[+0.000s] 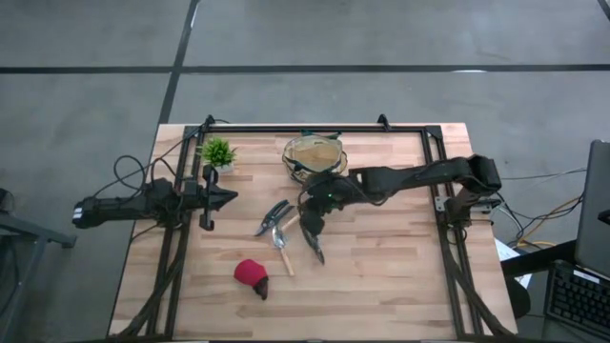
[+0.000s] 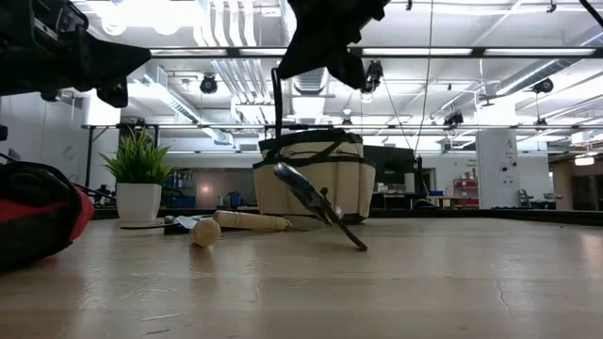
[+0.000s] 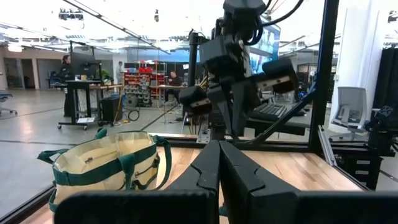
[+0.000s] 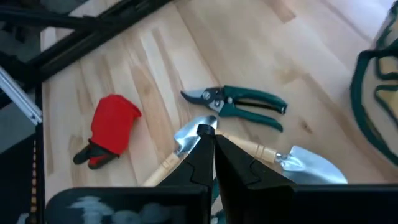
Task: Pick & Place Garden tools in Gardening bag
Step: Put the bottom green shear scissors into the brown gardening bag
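My right gripper (image 1: 307,221) is over the middle of the table, shut on dark pruners (image 1: 315,244), which also show in the low view (image 2: 316,202). A second pair of pruners with green handles (image 4: 245,102) lies flat on the table, beside two silver trowels with wooden handles (image 4: 311,165) (image 4: 183,140). The red, dark-tipped item (image 1: 252,276) lies toward the near edge. The tan bag (image 1: 315,152) stands upright at the far middle. My left gripper (image 1: 227,197) is shut and empty, above the table's left side. My right gripper comes from above, slanting down, and has the dark pruners by a thin dark part at their upper end (image 2: 276,113). Its own fingers hide the place of contact in the wrist view. The pruners hang tilted, their lower end (image 2: 361,246) on the table.
A small green potted plant (image 1: 217,152) stands at the far left, beside my left gripper. A black metal frame (image 1: 315,129) runs along the table's far and side edges. Bare wood lies to the right of the tools and along the near edge.
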Tool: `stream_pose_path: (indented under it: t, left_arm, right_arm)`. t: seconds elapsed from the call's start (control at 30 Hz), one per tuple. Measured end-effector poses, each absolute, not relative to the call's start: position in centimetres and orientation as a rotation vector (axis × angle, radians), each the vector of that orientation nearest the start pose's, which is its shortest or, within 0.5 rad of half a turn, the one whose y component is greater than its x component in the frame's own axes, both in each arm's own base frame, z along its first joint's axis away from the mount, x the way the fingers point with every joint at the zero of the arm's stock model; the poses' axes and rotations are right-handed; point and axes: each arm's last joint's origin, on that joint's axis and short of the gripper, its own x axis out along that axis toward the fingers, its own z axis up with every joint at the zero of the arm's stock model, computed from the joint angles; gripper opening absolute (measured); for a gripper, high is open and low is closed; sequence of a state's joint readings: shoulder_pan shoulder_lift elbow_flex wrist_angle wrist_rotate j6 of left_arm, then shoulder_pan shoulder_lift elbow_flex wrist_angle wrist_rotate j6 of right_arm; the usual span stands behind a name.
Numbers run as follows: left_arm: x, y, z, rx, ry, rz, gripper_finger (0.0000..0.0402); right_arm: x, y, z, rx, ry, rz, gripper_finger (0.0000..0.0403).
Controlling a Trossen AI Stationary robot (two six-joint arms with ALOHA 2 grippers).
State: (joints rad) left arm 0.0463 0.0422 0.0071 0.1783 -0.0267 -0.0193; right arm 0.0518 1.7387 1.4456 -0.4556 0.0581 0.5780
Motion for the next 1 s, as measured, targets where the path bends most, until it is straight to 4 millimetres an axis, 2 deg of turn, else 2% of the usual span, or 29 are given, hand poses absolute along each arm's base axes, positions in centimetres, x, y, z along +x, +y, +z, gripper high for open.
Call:
stream_pose_path:
  t: [0.67, 0.83, 1.0]
  left_arm:
    - [9.9, 0.5, 18.0, -0.018, -0.143, 0.072, 0.001]
    - [9.9, 0.5, 18.0, -0.018, -0.143, 0.071, 0.001]
    - [9.9, 0.5, 18.0, -0.018, -0.144, 0.072, 0.001]
  right_arm:
    - [37.6, 1.7, 32.0, 0.509, 0.551, -0.201, 0.0008]
    - [37.5, 1.7, 32.1, 0.51, 0.554, -0.19, 0.0008]
    - [38.2, 1.8, 30.4, 0.536, 0.649, -0.138, 0.0008]
